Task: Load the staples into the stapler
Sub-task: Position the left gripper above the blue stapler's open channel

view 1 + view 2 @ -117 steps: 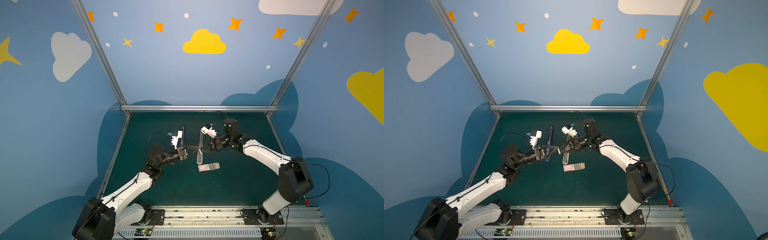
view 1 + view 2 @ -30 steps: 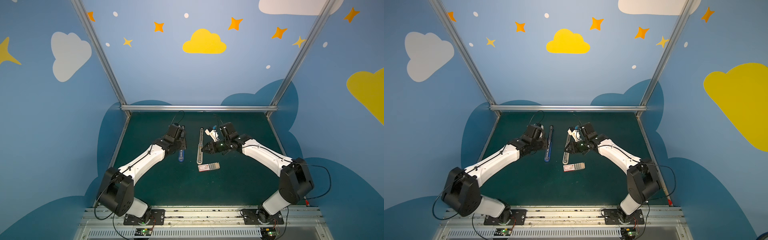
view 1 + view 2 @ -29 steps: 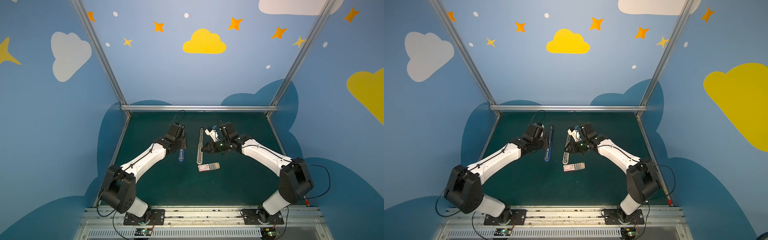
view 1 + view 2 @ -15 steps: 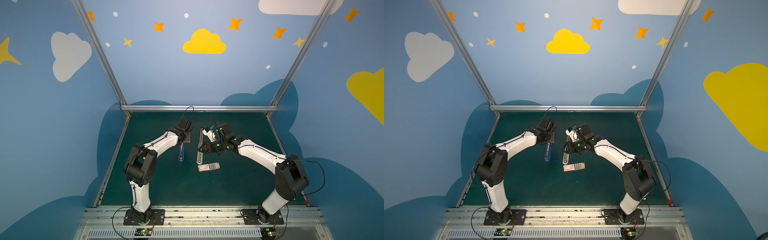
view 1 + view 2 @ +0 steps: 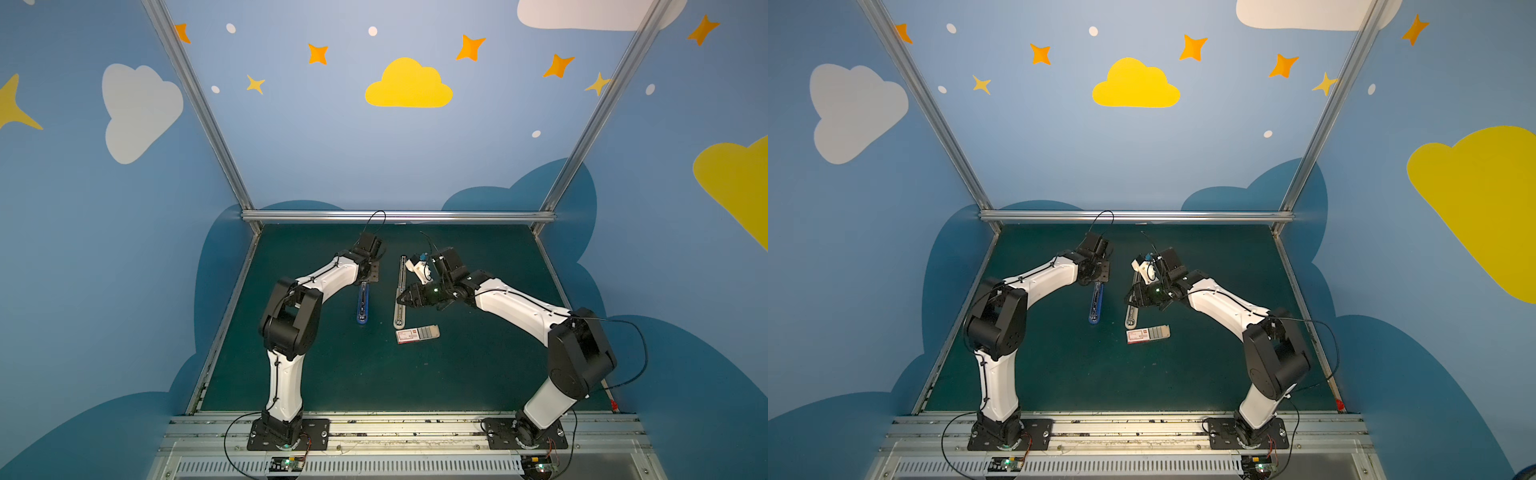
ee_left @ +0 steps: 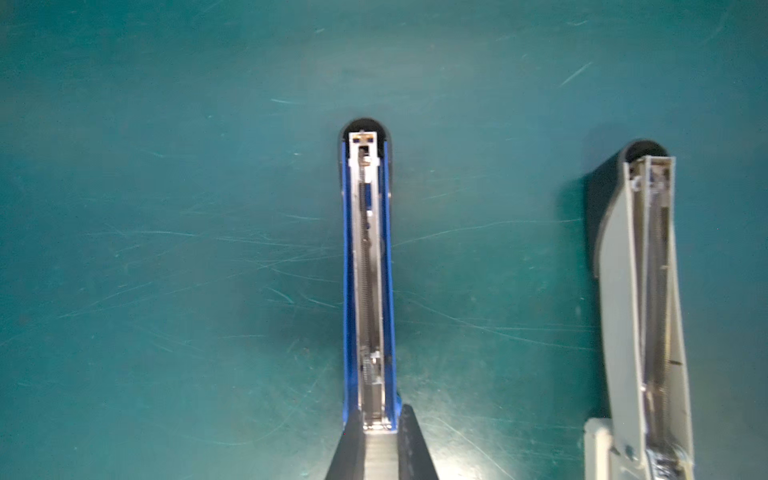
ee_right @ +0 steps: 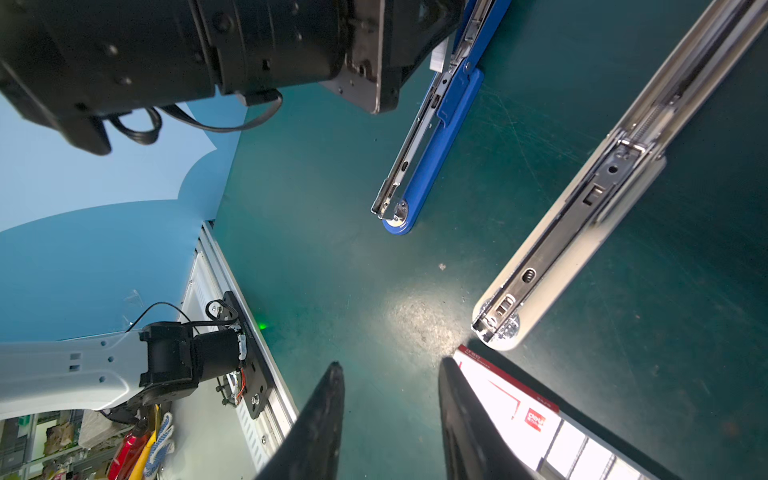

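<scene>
The left gripper (image 6: 379,415) holds a strip of staples at the blue stapler (image 6: 368,270), which lies opened on the green mat (image 5: 332,374) with its metal channel facing up. The right gripper (image 7: 390,415), jaws apart and empty, hovers above the grey stapler (image 5: 400,291), likewise opened and lying beside the blue one, apart from it. More staples (image 5: 428,331) sit in rows in the part-drawn tray of a white-and-red box (image 5: 407,336), just beside the grey stapler's near tip.

Top views: high, out front, look down on whole counter (image 5: 374,374).
L wrist: close, looks down on blue stapler (image 6: 368,270).
R wrist: low, close; sees same stapler.
</scene>
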Robot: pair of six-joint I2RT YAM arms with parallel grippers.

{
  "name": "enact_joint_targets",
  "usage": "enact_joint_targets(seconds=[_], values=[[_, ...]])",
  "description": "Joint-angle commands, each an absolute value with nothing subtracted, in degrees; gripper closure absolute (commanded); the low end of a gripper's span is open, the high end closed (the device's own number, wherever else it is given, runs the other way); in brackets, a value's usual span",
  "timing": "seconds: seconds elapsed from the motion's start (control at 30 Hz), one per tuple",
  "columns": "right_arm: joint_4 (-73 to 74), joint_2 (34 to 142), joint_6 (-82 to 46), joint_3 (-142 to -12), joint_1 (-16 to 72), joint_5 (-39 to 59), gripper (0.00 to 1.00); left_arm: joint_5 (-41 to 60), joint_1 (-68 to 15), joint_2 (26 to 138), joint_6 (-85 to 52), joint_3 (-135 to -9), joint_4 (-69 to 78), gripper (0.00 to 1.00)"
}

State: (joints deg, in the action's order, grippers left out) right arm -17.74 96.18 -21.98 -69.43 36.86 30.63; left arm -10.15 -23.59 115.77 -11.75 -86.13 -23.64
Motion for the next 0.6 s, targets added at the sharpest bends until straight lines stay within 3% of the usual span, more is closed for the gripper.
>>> enact_joint_targets(seconds=[0.0,0.57], values=[[-17.95,96.86,-21.88,-70.58,36.83,30.77,0.62,-10.22,-22.98,117.05,-11.08,-87.41,-24.35,0.87],[-18.78,96.43,-21.76,-70.33,36.12,30.67,0.63,-9.13,-22.69,119.72,-11.34,-88.67,-24.19,0.87]])
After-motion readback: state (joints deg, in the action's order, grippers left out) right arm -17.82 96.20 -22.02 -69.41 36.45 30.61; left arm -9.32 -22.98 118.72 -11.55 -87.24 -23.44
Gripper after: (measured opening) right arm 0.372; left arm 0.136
